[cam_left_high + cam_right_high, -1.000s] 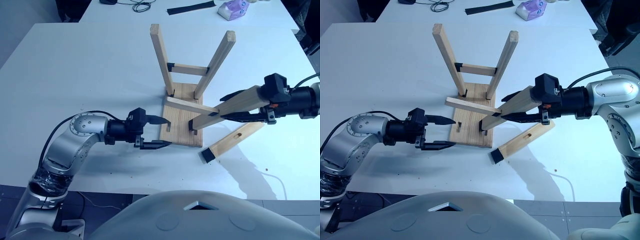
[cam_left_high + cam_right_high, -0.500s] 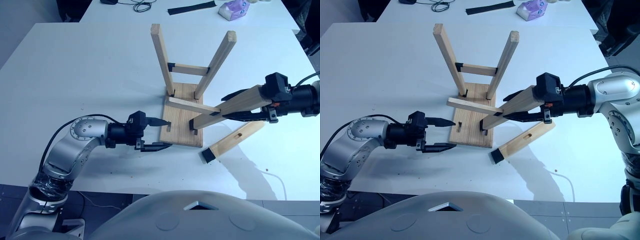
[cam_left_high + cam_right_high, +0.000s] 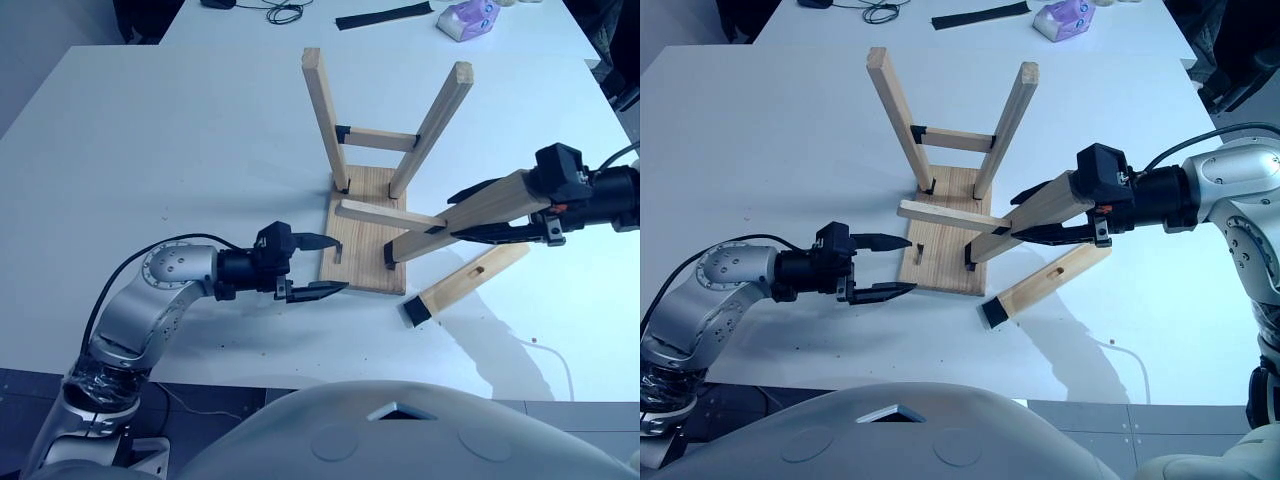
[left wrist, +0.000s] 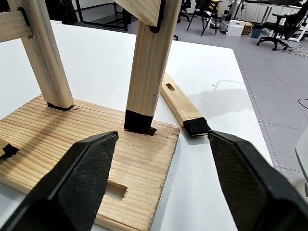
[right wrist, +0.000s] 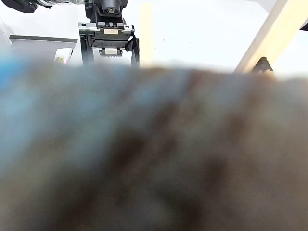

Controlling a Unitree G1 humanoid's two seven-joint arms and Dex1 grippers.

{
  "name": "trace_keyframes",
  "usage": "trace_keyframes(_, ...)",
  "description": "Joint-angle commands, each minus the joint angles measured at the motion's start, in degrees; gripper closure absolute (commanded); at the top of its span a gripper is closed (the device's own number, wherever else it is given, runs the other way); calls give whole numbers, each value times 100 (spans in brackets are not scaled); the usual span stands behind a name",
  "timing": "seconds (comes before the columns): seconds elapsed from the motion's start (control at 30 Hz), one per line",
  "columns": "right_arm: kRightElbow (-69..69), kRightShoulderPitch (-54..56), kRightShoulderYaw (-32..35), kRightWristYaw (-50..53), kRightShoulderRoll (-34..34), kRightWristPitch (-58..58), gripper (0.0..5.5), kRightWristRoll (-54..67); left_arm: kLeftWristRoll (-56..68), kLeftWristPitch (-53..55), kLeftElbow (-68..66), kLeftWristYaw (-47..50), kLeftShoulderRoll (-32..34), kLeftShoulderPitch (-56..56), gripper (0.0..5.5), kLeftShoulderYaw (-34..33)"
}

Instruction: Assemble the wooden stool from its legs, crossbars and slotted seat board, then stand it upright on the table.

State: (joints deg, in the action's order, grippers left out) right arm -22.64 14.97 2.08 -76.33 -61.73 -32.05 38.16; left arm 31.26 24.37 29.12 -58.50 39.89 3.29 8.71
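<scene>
Seen from the head: flat on the table (image 3: 150, 120), a board (image 3: 362, 255), with two legs (image 3: 325, 115) standing at its far end, joined by a crossbar (image 3: 378, 138). Clamped in the right gripper (image 3: 460, 215), fingers closed on it, a tilted third leg (image 3: 485, 205): foot on the board's near right corner, its own bar (image 3: 385, 212) jutting left. Just beside, loose on the table, a fourth leg (image 3: 465, 283). At the board's near left edge, the left gripper (image 3: 335, 264), fingers wide, holding nothing.

From the left wrist: fingers (image 4: 82, 178) spread over the board's corner. Beyond, the third leg's black foot at its slot.

From the right wrist: blurred wood up close. Farther off, the left gripper.
</scene>
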Motion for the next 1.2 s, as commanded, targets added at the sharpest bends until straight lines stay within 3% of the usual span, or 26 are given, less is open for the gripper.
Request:
trace_keyframes(0.03, -71, -28, -69, -108, -149, -101, 346, -79, 30, 73, 87, 113, -18, 49, 203, -43)
trace_keyframes(1.2, -321, -15, -257, 113, -252, -337, 346, -161, 79, 94, 184, 540, -110, 289, 203, -174)
